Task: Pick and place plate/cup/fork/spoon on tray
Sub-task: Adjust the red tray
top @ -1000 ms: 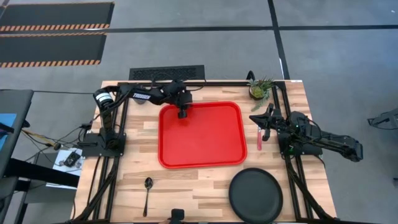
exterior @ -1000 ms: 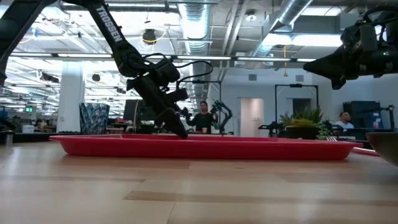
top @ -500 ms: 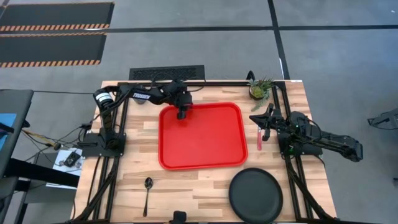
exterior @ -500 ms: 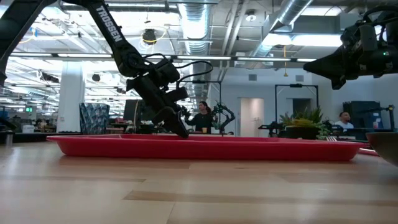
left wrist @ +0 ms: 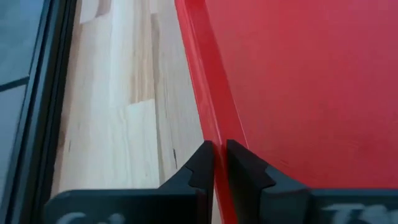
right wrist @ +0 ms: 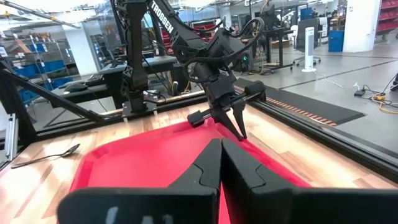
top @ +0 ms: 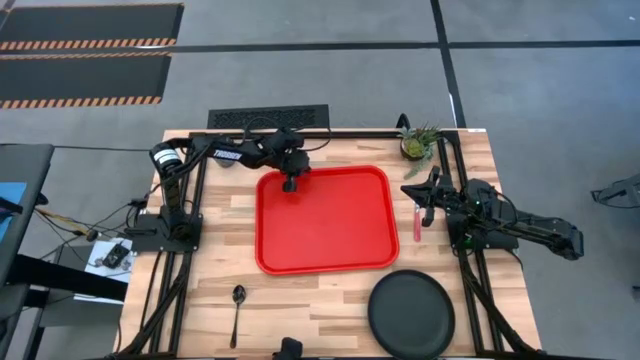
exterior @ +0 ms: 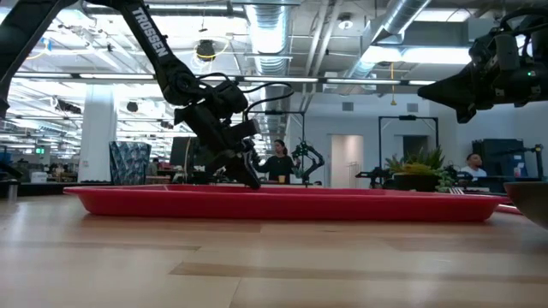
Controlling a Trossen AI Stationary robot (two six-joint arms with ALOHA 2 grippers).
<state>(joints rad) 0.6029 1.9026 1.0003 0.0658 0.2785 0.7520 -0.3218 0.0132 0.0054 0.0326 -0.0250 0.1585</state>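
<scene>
Left claw [top: 290,184] sits at the tray's [top: 330,225] far edge, near its far-left corner, fingers pinched onto the raised rim; in the left wrist view the two fingertips [left wrist: 202,163] straddle the red rim with almost no gap between them. Right claw [top: 430,190] hangs above the tabletop [top: 215,250] just right of the tray, fingers closed together and holding nothing, as its wrist view shows.

Nearest the front edge, the plate [top: 411,313] lies at the front right and the spoon [top: 237,308] at the front left, both on bare wood and off the tray. Farther back, the fork [top: 416,222] lies just beside the tray's right rim, under the right arm. At the far right corner stands a small plant [top: 419,142]. A grey cup shows at the far left, partly under the left arm.
</scene>
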